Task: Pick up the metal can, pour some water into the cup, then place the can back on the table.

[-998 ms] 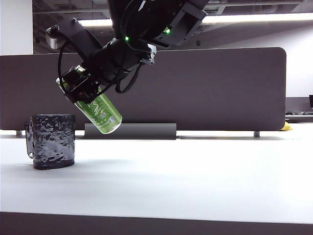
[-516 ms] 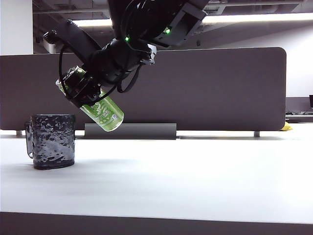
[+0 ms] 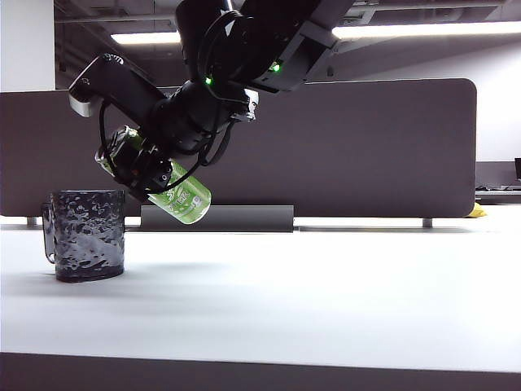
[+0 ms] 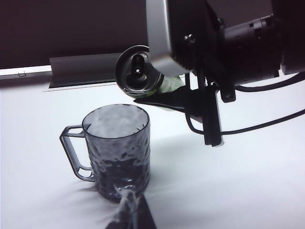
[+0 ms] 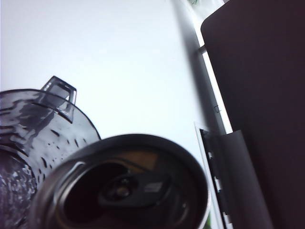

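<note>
Slim, slick, dent-prone metal can (image 3: 181,198) clenched mid-body by right gripper (image 3: 143,169), tipped over the cup (image 3: 85,235); left gripper unseen, shut on nothing.

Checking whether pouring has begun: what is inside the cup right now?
Left wrist view shows the cup darker toward its bottom, perhaps liquid; unclear. No stream from the metal can, held tilted above by the right gripper.

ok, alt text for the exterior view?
The right end effector holds the metal can tilted, top end toward the cup, which stands on the white table. A dark partition runs behind.
</note>
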Robot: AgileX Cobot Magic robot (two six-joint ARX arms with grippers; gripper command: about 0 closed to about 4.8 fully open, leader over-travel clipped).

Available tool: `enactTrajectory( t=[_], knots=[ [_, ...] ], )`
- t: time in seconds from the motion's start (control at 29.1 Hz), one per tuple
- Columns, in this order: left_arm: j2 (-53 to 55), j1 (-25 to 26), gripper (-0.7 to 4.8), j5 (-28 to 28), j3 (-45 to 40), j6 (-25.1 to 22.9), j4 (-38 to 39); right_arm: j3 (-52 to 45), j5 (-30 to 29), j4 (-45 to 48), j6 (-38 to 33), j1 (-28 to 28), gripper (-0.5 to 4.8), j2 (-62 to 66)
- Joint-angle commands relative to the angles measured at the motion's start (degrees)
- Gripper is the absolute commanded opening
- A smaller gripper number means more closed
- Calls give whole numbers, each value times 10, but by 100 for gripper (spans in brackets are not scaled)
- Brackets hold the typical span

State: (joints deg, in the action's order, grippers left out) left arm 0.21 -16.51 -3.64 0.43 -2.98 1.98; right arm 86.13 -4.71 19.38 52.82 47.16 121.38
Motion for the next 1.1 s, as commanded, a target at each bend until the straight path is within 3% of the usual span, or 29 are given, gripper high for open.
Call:
enactTrajectory(
  t=[0.03,0.38,1.1],
  knots=[
    [0,-1,-5,-2,1,0,-8,6,1,36,28,2,228,-6],
    [0,0,-5,-2,1,0,-8,6,1,37,89,2,229,-6],
    [0,0,-5,-2,1,0,-8,46,12,57,138,13,229,20]
  ],
)
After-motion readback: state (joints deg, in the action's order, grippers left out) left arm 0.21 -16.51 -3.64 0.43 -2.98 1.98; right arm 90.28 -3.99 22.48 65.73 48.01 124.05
